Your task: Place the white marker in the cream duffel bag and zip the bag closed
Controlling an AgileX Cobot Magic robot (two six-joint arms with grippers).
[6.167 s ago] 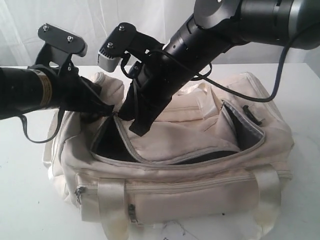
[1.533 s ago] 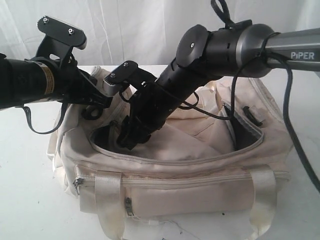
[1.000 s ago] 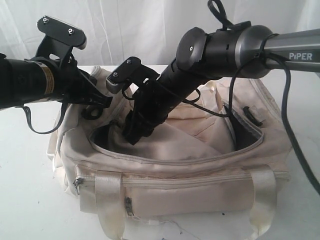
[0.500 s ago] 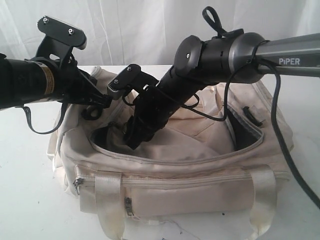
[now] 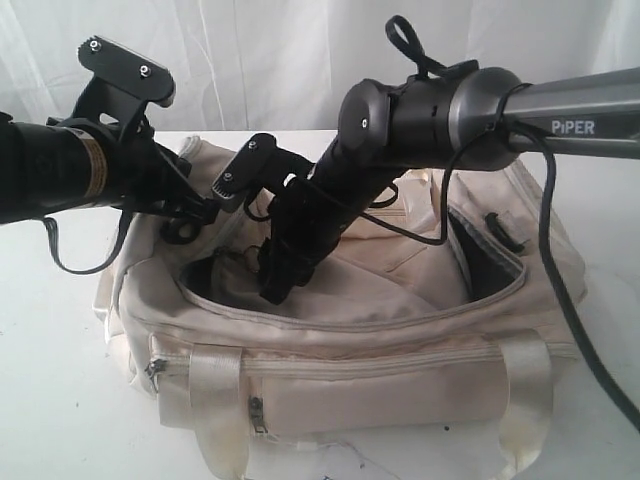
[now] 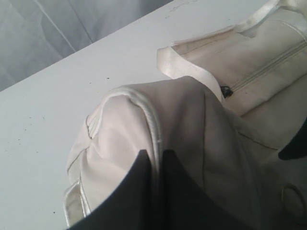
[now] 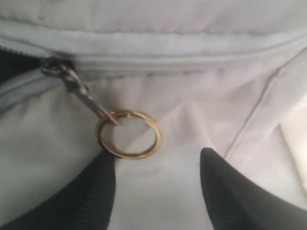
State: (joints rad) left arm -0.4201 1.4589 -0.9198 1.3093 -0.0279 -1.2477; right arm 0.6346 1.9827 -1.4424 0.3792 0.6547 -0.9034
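white tabletop (image 5: 50,400), bearing one large soft cream fabric duffel bag (image 5: 400,385), its main zip gaping toward the left of the exterior view. black left gripper (image 6: 153,154), jaws clamped on the piped seam at the bag's end; black right gripper (image 7: 157,155), jaws apart above the bag's fabric, one finger just beside the small gold ring (image 7: 128,134) on the grey zip pull (image 7: 72,84). slim white marker: position cannot be told.

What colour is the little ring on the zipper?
Gold. The ring shows best in the right wrist view.
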